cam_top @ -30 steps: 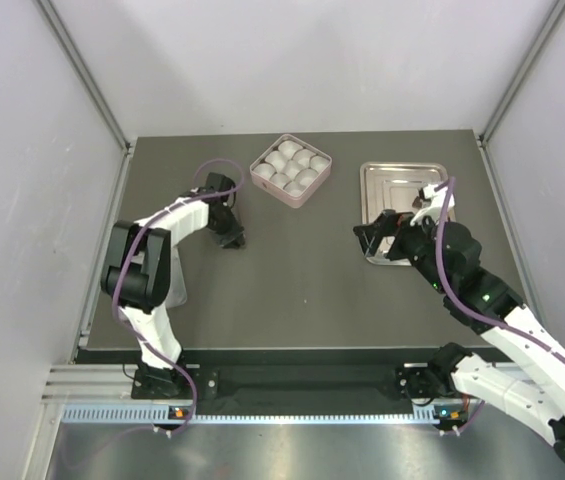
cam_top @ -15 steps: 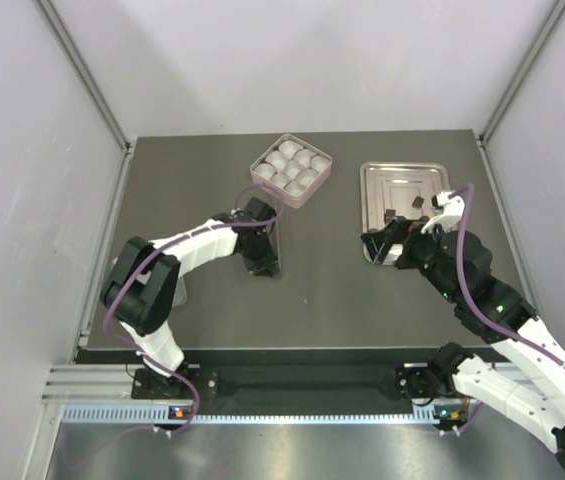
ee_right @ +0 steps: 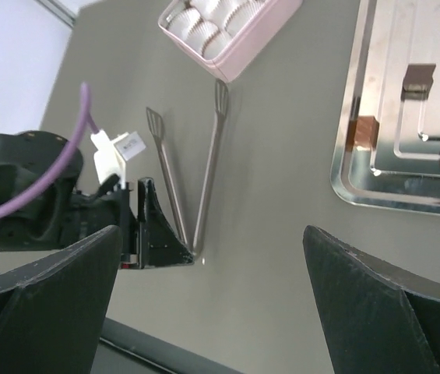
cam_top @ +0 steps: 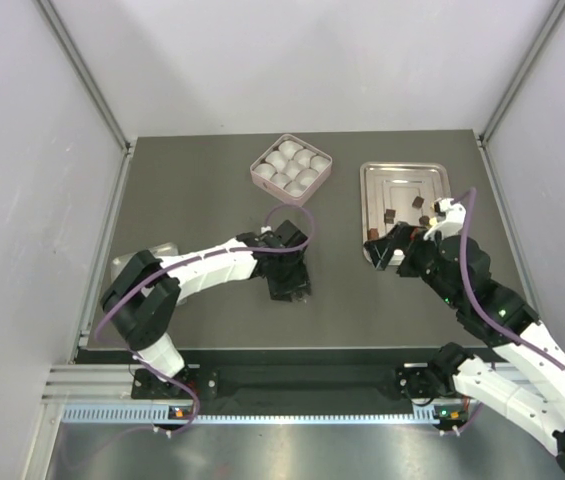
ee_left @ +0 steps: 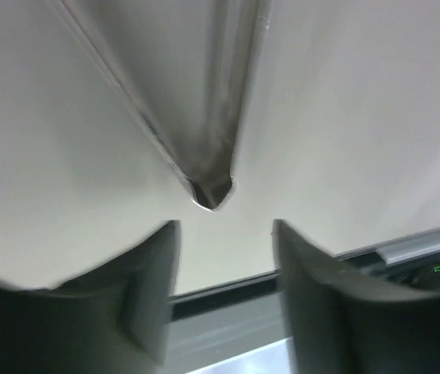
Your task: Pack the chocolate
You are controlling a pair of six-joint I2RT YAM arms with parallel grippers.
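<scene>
A dark grey table (cam_top: pixel 202 190) stands between white walls. The chocolate (cam_top: pixel 390 216) lies on a steel tray (cam_top: pixel 402 172) at two o'clock, with a pink box (cam_top: pixel 260 180) at twelve. Near the centre, the left gripper (ee_left: pixel 224 241) is half open, straddling the tongs' (ee_right: pixel 208 179) hinge without clamping it. The right gripper (ee_right: pixel 212 234), at the tray's seven o'clock corner, gapes wide and empty.

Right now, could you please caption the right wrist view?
The left end effector at the hinge of the tongs, pink box and tray of chocolate beyond.

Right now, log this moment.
left gripper: open at metal tongs | right gripper: open by steel tray | brown chocolate pieces: on tray
</scene>
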